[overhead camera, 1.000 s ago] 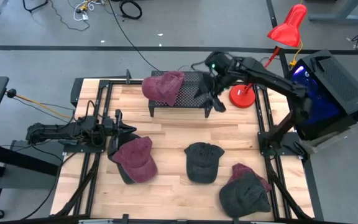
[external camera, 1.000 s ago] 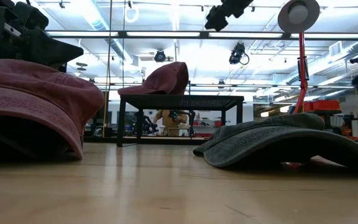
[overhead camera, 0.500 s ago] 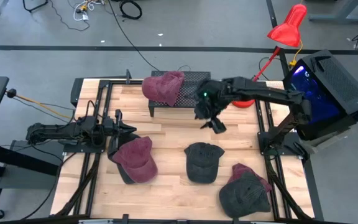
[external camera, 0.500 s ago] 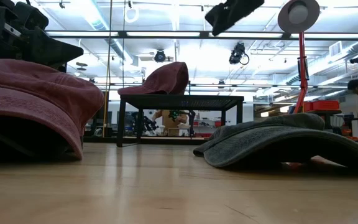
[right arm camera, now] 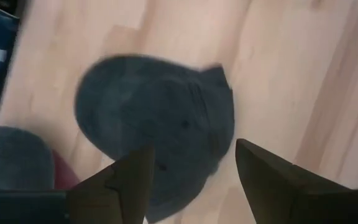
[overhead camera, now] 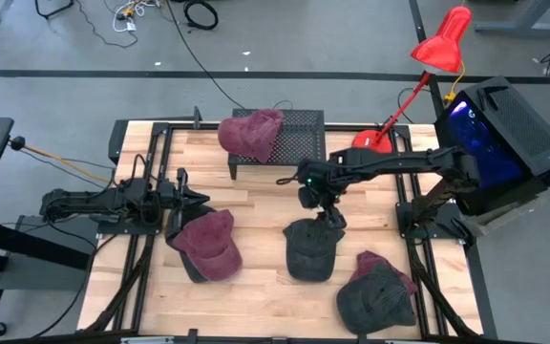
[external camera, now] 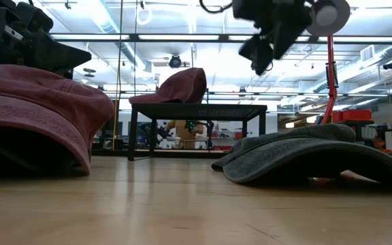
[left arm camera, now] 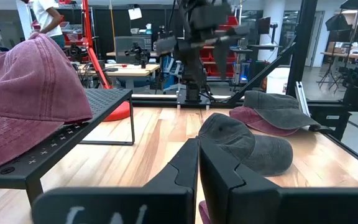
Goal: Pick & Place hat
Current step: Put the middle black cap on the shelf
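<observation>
A dark grey cap (overhead camera: pixel 310 248) lies crown up on the wooden table near the middle; it also shows in the right wrist view (right arm camera: pixel 160 137) and the low view (external camera: pixel 312 160). My right gripper (overhead camera: pixel 329 210) hangs open above the cap's far end, its fingers (right arm camera: pixel 126 180) pointing down and touching nothing. My left gripper (overhead camera: pixel 197 199) is shut at the table's left, just beyond a maroon cap (overhead camera: pixel 208 246). Another maroon cap (overhead camera: pixel 252 132) rests on the left end of a black mesh stand (overhead camera: pixel 299 129).
A grey cap on top of a maroon one (overhead camera: pixel 378 291) lies at the near right. A red desk lamp (overhead camera: pixel 442 43) stands with its base (overhead camera: pixel 372 143) at the far right. Black frame rails (overhead camera: pixel 404 191) run along both table sides. Bare wood lies between the caps.
My right gripper has gone from over the mesh stand toward the table's near edge and down, and now hangs over the dark grey cap. The caps have not moved.
</observation>
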Available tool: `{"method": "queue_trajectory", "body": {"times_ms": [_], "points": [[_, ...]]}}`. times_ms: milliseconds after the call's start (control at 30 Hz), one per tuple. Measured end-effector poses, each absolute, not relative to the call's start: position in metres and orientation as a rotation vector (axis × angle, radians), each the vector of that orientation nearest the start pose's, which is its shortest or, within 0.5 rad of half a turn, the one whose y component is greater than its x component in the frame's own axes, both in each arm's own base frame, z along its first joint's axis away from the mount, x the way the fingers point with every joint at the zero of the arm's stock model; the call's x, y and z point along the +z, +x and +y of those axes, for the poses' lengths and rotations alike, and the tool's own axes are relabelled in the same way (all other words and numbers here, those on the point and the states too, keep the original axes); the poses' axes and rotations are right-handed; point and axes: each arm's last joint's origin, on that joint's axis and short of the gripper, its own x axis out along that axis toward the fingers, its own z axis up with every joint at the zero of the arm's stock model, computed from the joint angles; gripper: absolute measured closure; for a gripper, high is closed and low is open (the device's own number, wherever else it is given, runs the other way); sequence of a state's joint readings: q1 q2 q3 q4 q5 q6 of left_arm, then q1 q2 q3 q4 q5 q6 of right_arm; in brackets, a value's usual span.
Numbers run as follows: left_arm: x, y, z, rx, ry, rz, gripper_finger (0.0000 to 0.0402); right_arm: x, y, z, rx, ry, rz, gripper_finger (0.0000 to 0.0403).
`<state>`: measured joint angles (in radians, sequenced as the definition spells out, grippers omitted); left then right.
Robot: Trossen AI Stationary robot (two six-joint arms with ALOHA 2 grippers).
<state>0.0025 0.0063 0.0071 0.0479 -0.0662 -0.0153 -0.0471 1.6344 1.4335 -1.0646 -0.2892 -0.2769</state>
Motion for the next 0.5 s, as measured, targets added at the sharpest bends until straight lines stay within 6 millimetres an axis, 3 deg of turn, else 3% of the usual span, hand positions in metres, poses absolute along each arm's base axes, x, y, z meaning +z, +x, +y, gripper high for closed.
{"method": "queue_trajectory", "body": {"times_ms": [267, 500], "points": [[0.17, 0.097, 0.002, 0.069, -0.017, -0.05, 0.0381, 0.257, 0.304, -0.008, 0.322, 0.042, 1.315, 0.0176], [0.17, 0.097, 0.002, 0.069, -0.017, -0.05, 0.0381, 0.234, 0.29, -0.002, 0.245, 0.039, 1.305, 0.0176]]}}
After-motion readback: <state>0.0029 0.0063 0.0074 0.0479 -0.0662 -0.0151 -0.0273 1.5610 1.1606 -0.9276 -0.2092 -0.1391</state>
